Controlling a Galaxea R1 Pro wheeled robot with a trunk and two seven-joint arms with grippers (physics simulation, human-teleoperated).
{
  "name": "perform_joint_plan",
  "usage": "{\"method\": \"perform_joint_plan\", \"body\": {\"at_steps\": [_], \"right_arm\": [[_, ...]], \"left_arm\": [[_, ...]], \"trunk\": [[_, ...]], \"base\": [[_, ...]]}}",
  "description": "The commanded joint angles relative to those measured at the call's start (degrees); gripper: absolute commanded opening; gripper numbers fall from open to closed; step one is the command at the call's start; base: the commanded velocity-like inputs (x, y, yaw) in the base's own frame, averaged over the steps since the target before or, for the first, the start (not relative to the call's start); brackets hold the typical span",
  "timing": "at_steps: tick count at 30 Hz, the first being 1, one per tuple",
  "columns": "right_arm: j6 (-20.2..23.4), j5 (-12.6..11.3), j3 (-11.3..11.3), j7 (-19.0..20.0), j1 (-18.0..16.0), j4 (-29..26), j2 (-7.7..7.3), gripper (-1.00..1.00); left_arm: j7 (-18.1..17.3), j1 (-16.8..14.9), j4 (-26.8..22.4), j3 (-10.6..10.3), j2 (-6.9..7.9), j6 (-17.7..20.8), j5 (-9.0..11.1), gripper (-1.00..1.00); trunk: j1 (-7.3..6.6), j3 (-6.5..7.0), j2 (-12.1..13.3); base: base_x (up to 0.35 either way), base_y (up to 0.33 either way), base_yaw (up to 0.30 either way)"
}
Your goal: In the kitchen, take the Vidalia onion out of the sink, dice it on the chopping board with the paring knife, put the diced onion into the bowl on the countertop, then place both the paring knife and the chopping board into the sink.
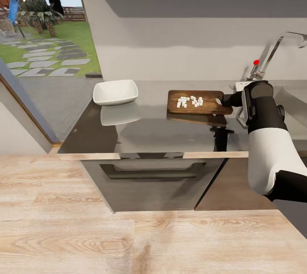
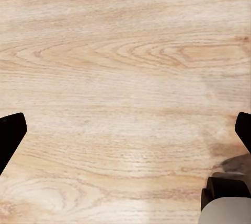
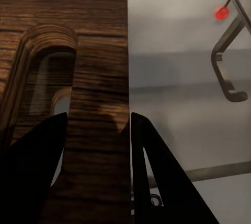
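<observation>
The chopping board [image 1: 199,102] is held just above the countertop [image 1: 140,133] with several small white diced onion pieces [image 1: 190,101] near its middle. My right gripper [image 1: 221,101] is at the board's right end. In the right wrist view the gripper [image 3: 99,114] is shut on the wood strip between the slot-shaped handle hole [image 3: 44,78] and the board's end edge, one finger on each side. The white bowl [image 1: 115,92] stands empty at the counter's left end. The sink [image 1: 296,95] lies to the right. My left gripper [image 2: 125,132] is open over the wooden floor. The paring knife is out of view.
The curved chrome tap [image 1: 273,52] with its red knob [image 1: 256,62] rises just behind my right wrist; the knob [image 3: 222,12] also shows in the right wrist view. Dark cabinets [image 1: 153,180] sit under the counter. A glass door to a garden [image 1: 42,31] is at the left.
</observation>
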Motion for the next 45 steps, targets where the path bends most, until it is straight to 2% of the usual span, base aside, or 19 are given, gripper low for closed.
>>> {"method": "perform_joint_plan", "body": {"at_steps": [1,4,45], "right_arm": [[0.2,0.6,-0.1,0.6,0.0,-0.1,0.01,-1.0],[0.2,0.6,-0.1,0.6,0.0,-0.1,0.01,-1.0],[0.2,0.6,-0.2,0.6,0.0,-0.1,0.0,-1.0]], "left_arm": [[0.0,-0.1,0.2,-0.2,0.01,-0.3,0.2,1.0],[0.0,-0.1,0.2,-0.2,-0.03,-0.3,0.2,1.0],[0.0,-0.1,0.2,-0.2,-0.05,-0.2,0.2,1.0]], "trunk": [[0.0,-0.04,0.0],[0.0,-0.04,0.0],[-9.01,7.32,16.4]], "base": [[0.0,0.0,0.0],[0.0,0.0,0.0],[0.0,0.0,0.0]]}}
